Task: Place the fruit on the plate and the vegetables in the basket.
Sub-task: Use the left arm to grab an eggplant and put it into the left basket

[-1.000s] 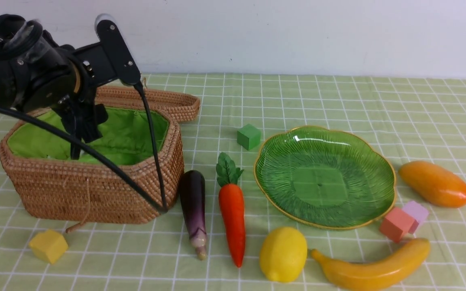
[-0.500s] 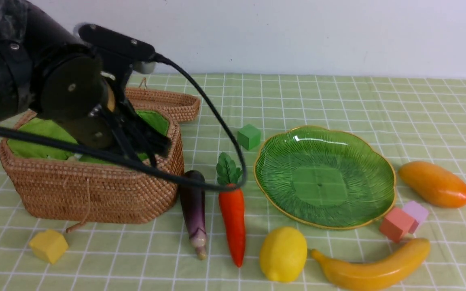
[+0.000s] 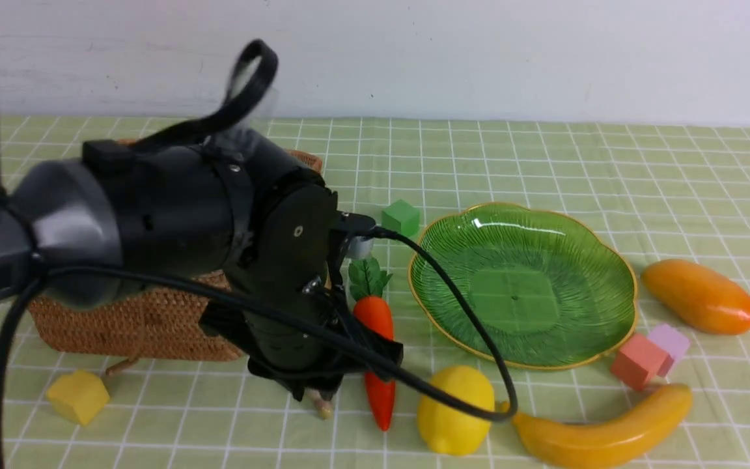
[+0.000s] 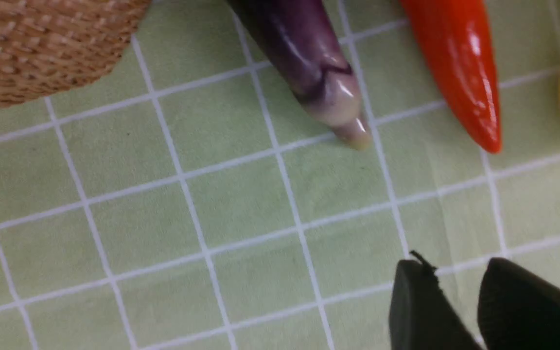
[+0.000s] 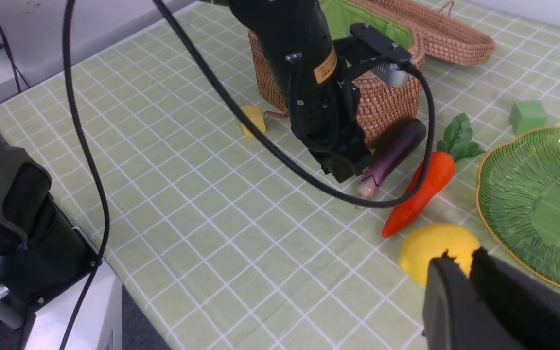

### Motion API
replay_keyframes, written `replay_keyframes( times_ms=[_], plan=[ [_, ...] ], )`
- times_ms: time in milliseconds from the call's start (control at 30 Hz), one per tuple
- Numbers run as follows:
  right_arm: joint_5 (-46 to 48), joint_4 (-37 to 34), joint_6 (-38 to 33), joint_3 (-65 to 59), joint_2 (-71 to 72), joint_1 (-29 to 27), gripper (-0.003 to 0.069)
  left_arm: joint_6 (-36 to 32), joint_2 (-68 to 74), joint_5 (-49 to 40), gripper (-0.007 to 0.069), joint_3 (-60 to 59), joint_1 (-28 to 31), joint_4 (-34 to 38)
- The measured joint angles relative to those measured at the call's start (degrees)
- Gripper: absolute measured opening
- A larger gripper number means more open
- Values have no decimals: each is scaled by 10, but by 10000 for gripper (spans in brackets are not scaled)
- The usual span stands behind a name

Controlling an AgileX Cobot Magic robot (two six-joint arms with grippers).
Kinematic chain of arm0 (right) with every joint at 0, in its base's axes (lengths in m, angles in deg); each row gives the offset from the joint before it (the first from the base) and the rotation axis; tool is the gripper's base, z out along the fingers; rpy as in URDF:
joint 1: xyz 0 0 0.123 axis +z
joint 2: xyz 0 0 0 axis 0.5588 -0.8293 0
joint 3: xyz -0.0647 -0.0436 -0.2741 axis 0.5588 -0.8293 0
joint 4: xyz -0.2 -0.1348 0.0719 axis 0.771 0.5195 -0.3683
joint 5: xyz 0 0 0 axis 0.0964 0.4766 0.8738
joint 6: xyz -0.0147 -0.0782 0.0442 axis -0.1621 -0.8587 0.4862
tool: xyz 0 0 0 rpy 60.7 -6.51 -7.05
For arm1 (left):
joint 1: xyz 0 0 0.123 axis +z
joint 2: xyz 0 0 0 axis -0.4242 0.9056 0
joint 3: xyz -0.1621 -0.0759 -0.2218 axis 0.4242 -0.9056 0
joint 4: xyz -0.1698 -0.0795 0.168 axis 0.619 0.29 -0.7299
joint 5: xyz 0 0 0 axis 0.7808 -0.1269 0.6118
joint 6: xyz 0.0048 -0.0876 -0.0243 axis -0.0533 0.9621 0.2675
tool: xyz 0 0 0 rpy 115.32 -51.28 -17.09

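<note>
Change: left arm is out of the basket [image 3: 127, 319] and has swung right and nearer. A second ago it hung over the green lining with its jaws wide. Now its wrist sits low over the eggplant [image 5: 392, 146] and blocks most of it in the front view.

Left gripper [image 4: 464, 291]: fingertips a little apart, nothing between them. It hangs well above the cloth by the eggplant's pale near tip, and I see no contact.

Right gripper [image 5: 472, 277]: fingers pressed together, empty, parked high above the table.

Positions:
- eggplant: on the table, just right of the basket
- carrot [image 3: 374, 316]: just right of the eggplant, leaves pointing far
- gourd: not in sight. Most of the basket's inside is hidden, so I can't confirm it's in there
- lemon: near side, right of the carrot's tip
- banana [image 3: 603, 433]: near right
- mango [image 3: 700, 296]: right of the plate [image 3: 518, 286]
- plate: nothing on it

Read: this looks like one drop-off done and the approach to vegetable two, probably the eggplant. Two vegetables and all three fruits are still on the table, so it's early in the task.

Risk: the carrot lies close alongside, and the arm's cable drapes over both carrot and lemon, so either could get dragged.
</note>
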Motion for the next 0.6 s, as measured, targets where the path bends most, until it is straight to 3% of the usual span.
replay_keyframes(
  times_ms=[67, 100, 200, 600],
  plan=[
    [0, 0, 0, 0, 0, 0, 74, 21, 14, 20, 314, 0, 9, 0],
    [0, 1, 0, 0, 0, 0, 76, 52, 28, 42, 380, 0, 17, -1],
    [0, 1, 0, 0, 0, 0, 76, 90, 48, 80, 440, 0, 24, -4],
    [10, 1, 0, 0, 0, 0, 86, 106, 96, 114, 423, 0, 25, -43]
  ],
)
